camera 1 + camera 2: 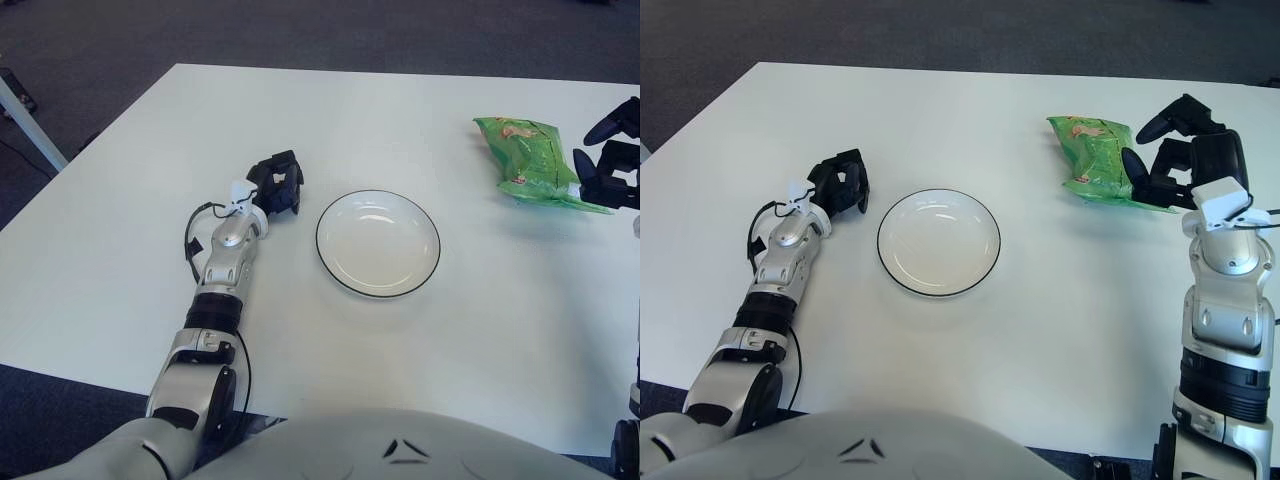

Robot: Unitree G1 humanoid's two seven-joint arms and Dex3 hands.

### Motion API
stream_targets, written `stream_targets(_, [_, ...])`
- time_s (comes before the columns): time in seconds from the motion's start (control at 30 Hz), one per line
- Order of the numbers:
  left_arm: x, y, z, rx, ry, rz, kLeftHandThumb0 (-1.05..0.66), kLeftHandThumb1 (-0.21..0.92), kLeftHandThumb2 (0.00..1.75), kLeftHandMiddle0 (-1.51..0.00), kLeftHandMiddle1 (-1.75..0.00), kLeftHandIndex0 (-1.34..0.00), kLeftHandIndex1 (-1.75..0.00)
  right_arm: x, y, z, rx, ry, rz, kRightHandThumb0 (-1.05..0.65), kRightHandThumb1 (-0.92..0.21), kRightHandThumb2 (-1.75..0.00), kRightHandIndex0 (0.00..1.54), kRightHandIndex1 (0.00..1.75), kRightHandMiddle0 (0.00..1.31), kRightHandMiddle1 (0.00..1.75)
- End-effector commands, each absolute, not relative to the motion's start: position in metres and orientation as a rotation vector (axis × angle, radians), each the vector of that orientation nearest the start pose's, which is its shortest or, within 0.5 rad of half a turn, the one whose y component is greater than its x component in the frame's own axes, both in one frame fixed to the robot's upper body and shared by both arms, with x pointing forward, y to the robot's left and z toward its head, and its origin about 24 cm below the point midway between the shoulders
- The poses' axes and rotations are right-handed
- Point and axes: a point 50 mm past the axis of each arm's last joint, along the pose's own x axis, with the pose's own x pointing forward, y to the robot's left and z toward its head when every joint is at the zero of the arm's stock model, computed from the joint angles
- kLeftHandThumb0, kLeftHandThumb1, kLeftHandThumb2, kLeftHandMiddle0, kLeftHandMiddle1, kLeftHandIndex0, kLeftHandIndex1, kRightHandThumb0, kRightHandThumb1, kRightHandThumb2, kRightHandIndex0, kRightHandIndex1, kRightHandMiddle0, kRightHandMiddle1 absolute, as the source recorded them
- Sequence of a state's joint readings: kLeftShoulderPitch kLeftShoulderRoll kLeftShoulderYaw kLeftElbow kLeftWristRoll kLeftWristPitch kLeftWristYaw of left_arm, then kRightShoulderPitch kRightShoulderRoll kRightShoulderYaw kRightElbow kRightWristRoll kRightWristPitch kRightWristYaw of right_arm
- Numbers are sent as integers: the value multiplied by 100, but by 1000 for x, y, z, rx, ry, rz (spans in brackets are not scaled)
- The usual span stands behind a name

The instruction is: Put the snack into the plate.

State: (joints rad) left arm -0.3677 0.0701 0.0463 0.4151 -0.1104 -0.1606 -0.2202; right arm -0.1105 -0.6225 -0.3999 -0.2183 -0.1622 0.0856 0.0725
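Observation:
A green snack bag [1095,160] is at the right of the white table [970,100], to the right of and beyond the plate. My right hand [1145,150] is at the bag's right end, its fingers [1132,165] open. That end looks slightly raised, with a shadow under it. The white plate with a dark rim [938,242] sits empty at the table's middle. My left hand [276,185] shows just left of the plate, fingers curled, holding nothing.
The table's front edge [1040,440] runs close to my body. Dark carpet [940,30] lies beyond the far edge. A table leg [25,120] shows at the far left.

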Motion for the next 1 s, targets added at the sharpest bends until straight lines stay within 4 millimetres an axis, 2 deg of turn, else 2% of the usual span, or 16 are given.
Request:
stream_targets(0.0, [306, 145, 31, -54, 7, -232, -40, 78, 87, -125, -175, -84, -175, 249, -305, 205, -943, -370, -358, -39, -63, -92, 87, 175, 38, 175])
stream_targets(0.3, [306, 147, 31, -51, 12, -234, -39, 78, 86, -125, -175, -83, -175, 258, -303, 208, -1219, -463, -415, -39, -67, -86, 84, 175, 35, 175])
stream_targets(0.47, [306, 147, 31, -41, 15, -233, -40, 77, 86, -125, -175, -84, -175, 276, -312, 205, -1376, -492, -447, -38, -70, -81, 83, 175, 32, 175])
stream_targets(0.63, [306, 147, 31, -34, 19, -233, -40, 78, 86, -125, -175, -85, -175, 283, -314, 204, -1428, -536, -457, -38, -74, -76, 83, 175, 30, 175])
stream_targets(0.97, [306, 147, 30, -37, 18, -243, -40, 79, 86, -124, -175, -83, -175, 298, -312, 207, -1401, -545, -453, -37, -80, -68, 74, 175, 27, 175])
